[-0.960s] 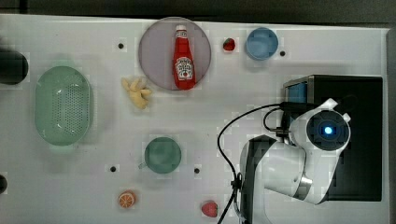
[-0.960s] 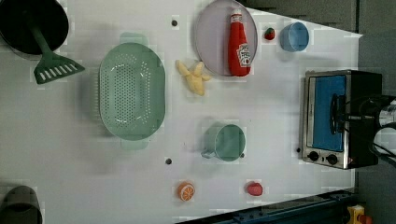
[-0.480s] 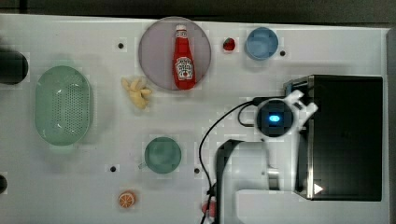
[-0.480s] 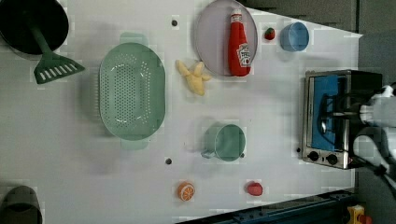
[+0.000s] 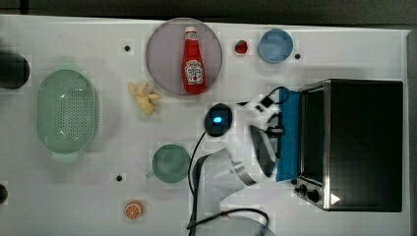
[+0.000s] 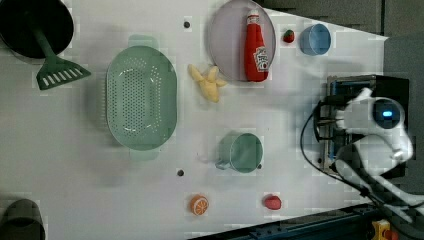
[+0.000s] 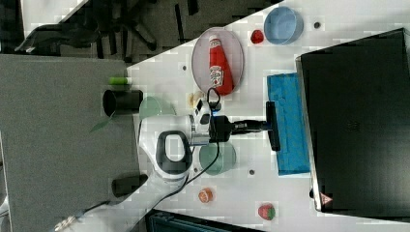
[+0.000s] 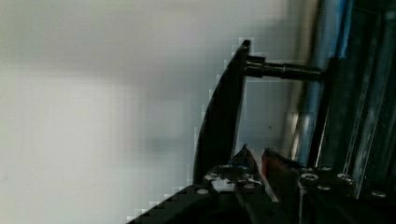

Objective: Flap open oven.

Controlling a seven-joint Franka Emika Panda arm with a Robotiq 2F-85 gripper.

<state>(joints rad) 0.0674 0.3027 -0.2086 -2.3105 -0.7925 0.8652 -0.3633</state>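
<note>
Boxy black toaster oven (image 5: 361, 142), right of top view: stiff hinged blue door (image 7: 287, 121), best drawn by black bar handle (image 7: 273, 125), currently clenched by tool (image 7: 269, 125).

- The boxy black toaster oven (image 5: 361, 142) has a matt dark metal casing with a silvery metal front frame.
- Its blue door (image 7: 287, 123) looks matt and opaque.
- The white table (image 5: 98, 196) is smooth and matt.
- The red plastic ketchup bottle (image 5: 193, 69) shines slightly.
- The green perforated plastic colander (image 6: 141, 97) shines slightly.
</note>
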